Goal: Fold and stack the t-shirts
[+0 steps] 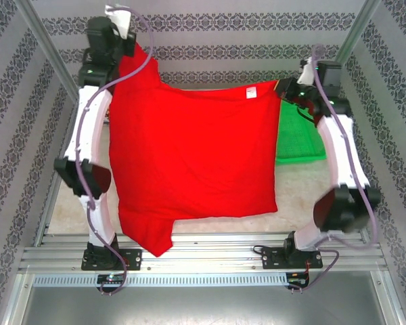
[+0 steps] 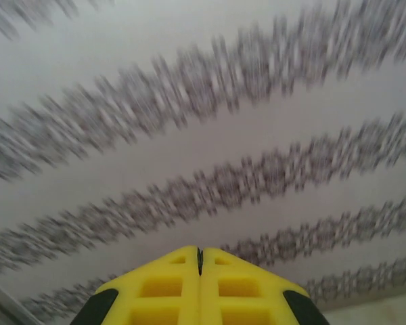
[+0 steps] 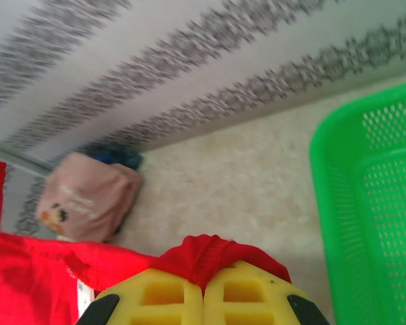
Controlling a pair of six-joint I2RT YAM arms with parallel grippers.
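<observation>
One bright-red cloth t-shirt (image 1: pixel 196 156) hung open above the table (image 1: pixel 301 193), likely to flatten before folding; green plastic mesh basket (image 1: pixel 301 143) at its right; folded dusty-pink printed shirt (image 3: pixel 88 196) by the far wall (image 3: pixel 162 61); left claw (image 1: pixel 125 49) and right claw (image 3: pixel 203 281) each pinching a top corner.

Right end effector (image 3: pixel 203 284) pinches red t-shirt (image 3: pixel 34 271); pink t-shirt (image 3: pixel 88 196), green basket (image 3: pixel 365 223) beyond

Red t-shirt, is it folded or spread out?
Spread out: the red t-shirt hangs open and unfolded, stretched between the left tool and right tool.
</observation>
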